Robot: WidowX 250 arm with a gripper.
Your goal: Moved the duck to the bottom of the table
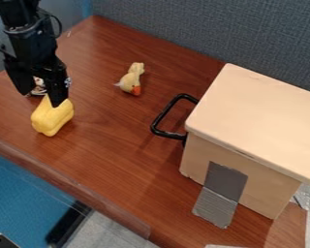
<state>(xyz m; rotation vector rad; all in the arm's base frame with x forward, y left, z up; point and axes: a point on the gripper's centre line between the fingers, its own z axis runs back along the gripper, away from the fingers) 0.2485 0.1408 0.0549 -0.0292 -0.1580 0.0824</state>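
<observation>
Camera view, left to right: my black gripper (39,100) hangs between nine and ten o'clock, its jaws parted and, as far as I can judge, grasping nothing. A small patterned thing (39,86) shows in the gap; I can't tell whether it touches them. Just below, at nine o'clock, a yellow bell pepper (52,117) is partly hidden by one jaw tip.

The duck (131,81) rests on the table (109,145) at eleven o'clock. From the jaws it lies a little above three o'clock, well apart, so I'd swing right before lowering. Its long axis runs roughly from one o'clock to seven. It is small and pale yellow, with an orange beak (137,90) at the lower end; it looks soft.

At three o'clock stands a large beige box (251,118), its black handle (160,118) jutting toward nine.
</observation>
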